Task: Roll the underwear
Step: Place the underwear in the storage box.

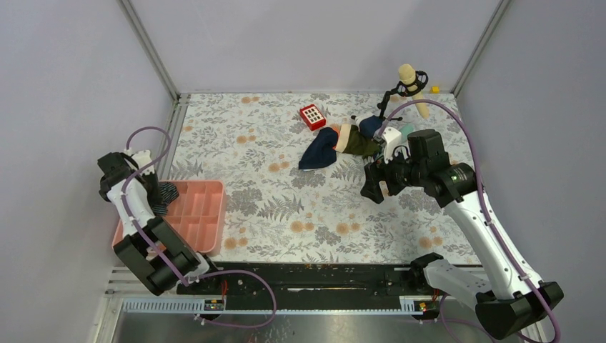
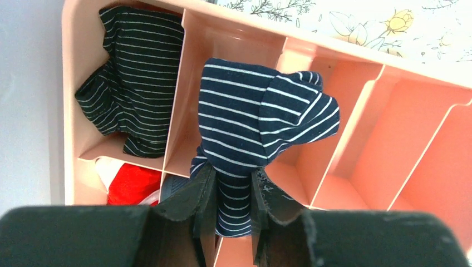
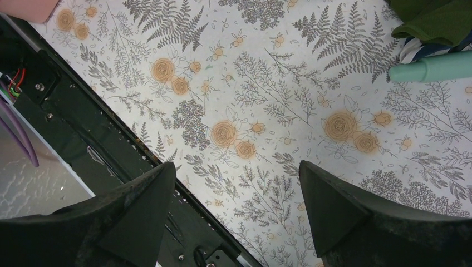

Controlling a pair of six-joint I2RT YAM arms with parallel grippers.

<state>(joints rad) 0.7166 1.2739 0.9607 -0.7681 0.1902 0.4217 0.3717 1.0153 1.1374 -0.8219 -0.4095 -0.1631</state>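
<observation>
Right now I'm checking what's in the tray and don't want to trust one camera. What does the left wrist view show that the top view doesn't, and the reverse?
Only the left wrist view shows a second dark striped cloth in a corner compartment and something red in the next one. Only the top view shows the open right gripper and the pile of clothes near it. Both show the pink tray, with the striped underwear held over it by the left gripper.
</observation>
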